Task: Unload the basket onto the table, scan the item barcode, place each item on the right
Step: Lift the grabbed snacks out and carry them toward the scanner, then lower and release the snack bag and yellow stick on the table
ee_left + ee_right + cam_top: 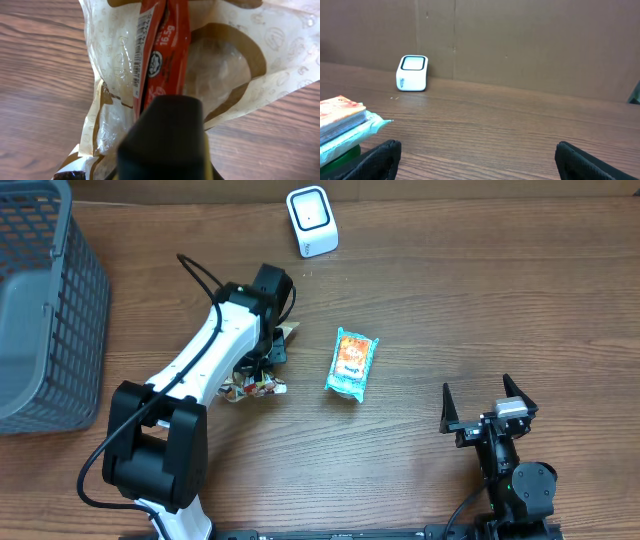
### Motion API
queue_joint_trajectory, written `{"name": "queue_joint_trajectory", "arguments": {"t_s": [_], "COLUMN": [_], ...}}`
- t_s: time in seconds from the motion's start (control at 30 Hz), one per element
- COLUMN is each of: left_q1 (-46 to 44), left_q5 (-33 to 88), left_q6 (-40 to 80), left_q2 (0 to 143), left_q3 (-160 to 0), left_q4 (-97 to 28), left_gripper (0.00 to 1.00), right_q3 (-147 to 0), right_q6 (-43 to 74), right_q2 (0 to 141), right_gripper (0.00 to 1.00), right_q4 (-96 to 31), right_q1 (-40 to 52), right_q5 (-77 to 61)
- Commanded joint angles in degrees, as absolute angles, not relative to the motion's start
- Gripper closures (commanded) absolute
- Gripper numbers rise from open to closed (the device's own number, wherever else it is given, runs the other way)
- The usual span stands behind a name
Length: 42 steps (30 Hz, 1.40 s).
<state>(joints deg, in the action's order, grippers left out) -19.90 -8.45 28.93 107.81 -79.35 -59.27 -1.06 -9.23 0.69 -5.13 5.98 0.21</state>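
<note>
- While the left gripper (264, 363) is clenched on the snack packet (256, 386), the packet sits low over the table (420, 300), left of centre and well apart from the scanner (312, 221) at the far edge.
- Cannot tell whether the packet is lifted or resting on the wood.
- Right gripper (482, 404) is released, jaws wide with nothing between them, parked at the near right.
- Risk: the grip looks to be on thin, crinkly wrapper, so a quick swing toward the scanner could let it slip or twist out.
- Risk: the barcode (140, 52) runs along a wrinkled fold. If it isn't turned square to the scanner window, or the film glares, the read likely fails.
- Risk: the blue-and-orange pouch (352, 364) lies just beside the packet on the right, and a low, wide carry could knock it.
- Only the left wrist view shows the barcode, the red label and a black finger (165, 135) over the packet. Overhead, the arm hides these.
- Only the overhead view shows the basket (40, 310) at far left and the whole layout.
- Right wrist view gives the scanner side-on and the pouch edge, but no held packet.
</note>
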Motion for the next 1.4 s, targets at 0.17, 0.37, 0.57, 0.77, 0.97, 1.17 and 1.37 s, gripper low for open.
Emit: {"name": "queue_joint_trajectory", "arguments": {"t_s": [0.17, 0.37, 0.57, 0.77, 0.97, 1.17, 1.37], "left_q1": [-20.2, -20.2, -20.1, -19.4, -19.4, -18.3, -16.5], "left_q5": [-9.1, -9.1, -9.1, -9.2, -9.6, -11.0, -10.9], "left_q6": [31.3, 31.3, 26.1, 25.5, 22.8, 23.7, 23.8], "left_q2": [107.8, 107.8, 107.8, 107.8, 107.8, 107.8, 107.8], "left_q3": [-73.3, -73.3, -73.8, -77.8, -80.1, -79.4, -78.1], "left_q4": [-53.6, -53.7, -54.4, -58.3, -59.4, -59.3, -58.9], "left_gripper": [0.64, 0.29, 0.31, 0.33, 0.33, 0.38, 0.40], "right_q3": [-0.4, -0.4, -0.4, -0.4, -0.4, -0.4, -0.4], "right_q6": [-9.5, -9.5, -9.5, -9.5, -9.5, -9.5, -9.5], "right_q2": [0.2, 0.2, 0.2, 0.2, 0.2, 0.2, 0.2], "right_gripper": [0.00, 0.00, 0.00, 0.00, 0.00, 0.00, 0.00], "right_q4": [-4.8, -4.8, -4.8, -4.8, -4.8, -4.8, -4.8], "right_q1": [5.7, 5.7, 5.7, 5.7, 5.7, 5.7, 5.7], "right_q5": [-0.1, -0.1, -0.1, -0.1, -0.1, -0.1, -0.1]}}
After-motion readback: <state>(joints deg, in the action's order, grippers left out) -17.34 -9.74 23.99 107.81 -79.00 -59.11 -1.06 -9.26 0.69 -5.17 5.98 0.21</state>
